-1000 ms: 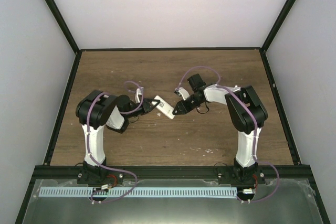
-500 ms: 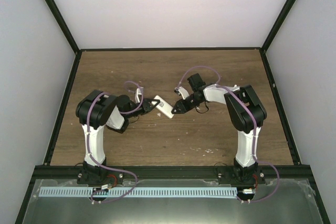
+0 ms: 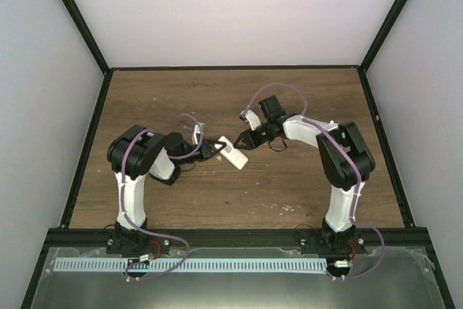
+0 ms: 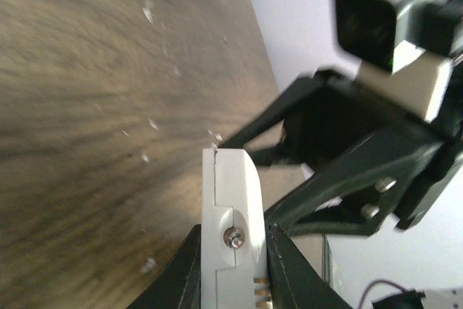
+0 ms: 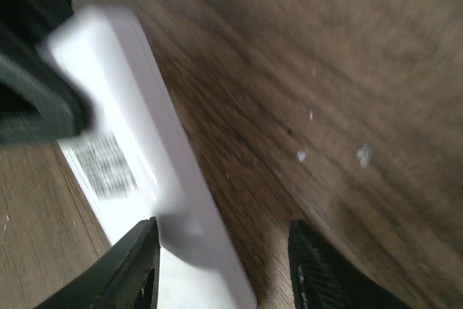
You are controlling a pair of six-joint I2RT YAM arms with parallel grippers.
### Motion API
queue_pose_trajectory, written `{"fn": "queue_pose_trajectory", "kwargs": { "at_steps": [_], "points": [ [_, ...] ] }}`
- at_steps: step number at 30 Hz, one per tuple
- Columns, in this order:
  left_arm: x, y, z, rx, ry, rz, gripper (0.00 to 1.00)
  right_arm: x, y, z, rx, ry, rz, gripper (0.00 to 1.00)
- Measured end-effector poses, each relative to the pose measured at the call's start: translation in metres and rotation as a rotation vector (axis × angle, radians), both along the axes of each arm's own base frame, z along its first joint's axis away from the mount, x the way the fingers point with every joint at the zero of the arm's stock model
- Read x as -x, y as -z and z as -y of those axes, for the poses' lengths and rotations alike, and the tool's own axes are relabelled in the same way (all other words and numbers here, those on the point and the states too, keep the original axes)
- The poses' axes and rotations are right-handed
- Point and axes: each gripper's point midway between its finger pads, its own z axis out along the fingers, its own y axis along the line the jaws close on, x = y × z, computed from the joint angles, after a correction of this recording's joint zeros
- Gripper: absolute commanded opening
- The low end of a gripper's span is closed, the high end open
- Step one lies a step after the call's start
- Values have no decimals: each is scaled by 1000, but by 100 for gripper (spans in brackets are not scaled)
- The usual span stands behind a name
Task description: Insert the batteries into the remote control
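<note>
The white remote control (image 3: 234,153) hangs just above the wooden table at mid-scene, and my left gripper (image 3: 215,148) is shut on its near end. In the left wrist view the remote control (image 4: 230,193) stands edge-on between the black fingers, a small screw showing in its side. My right gripper (image 3: 244,141) is at the remote's far end with its jaws apart. In the right wrist view the remote control (image 5: 123,142) shows a printed label on its back and lies against the left fingertip (image 5: 134,269), with bare wood up to the other. The batteries are out of view.
The brown wooden table (image 3: 304,99) carries small white crumbs (image 5: 364,153) near the right gripper. Pale walls and a black frame close in the back and both sides. Both arm bases stand at the near edge.
My right gripper's jaws have spread and pulled slightly up and away from the remote's end. The left gripper has carried the remote a little to the right.
</note>
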Motion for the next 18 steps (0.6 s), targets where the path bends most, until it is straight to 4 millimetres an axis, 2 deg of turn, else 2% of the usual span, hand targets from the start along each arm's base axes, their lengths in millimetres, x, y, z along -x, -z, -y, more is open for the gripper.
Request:
{"fn": "queue_pose_trajectory", "kwargs": {
  "at_steps": [3, 7, 11, 15, 17, 18],
  "points": [
    [11, -1, 10, 4, 52, -3, 0, -8, -31, 1, -10, 15, 94, 49],
    [12, -3, 10, 8, 62, -5, 0, -15, -80, 7, -23, 46, 230, 54],
    [12, -19, 11, 26, 67, 22, 0, -14, -121, 20, -11, 75, 341, 59],
    [16, -48, 13, 60, 94, 73, 0, 0, -148, 31, -27, 75, 391, 61],
    [20, -64, 15, 81, 122, 99, 0, 13, -150, 36, -37, 66, 395, 63],
    [27, -80, 16, 103, 153, 125, 0, 22, -147, 39, -42, 56, 385, 65]
  ]
}}
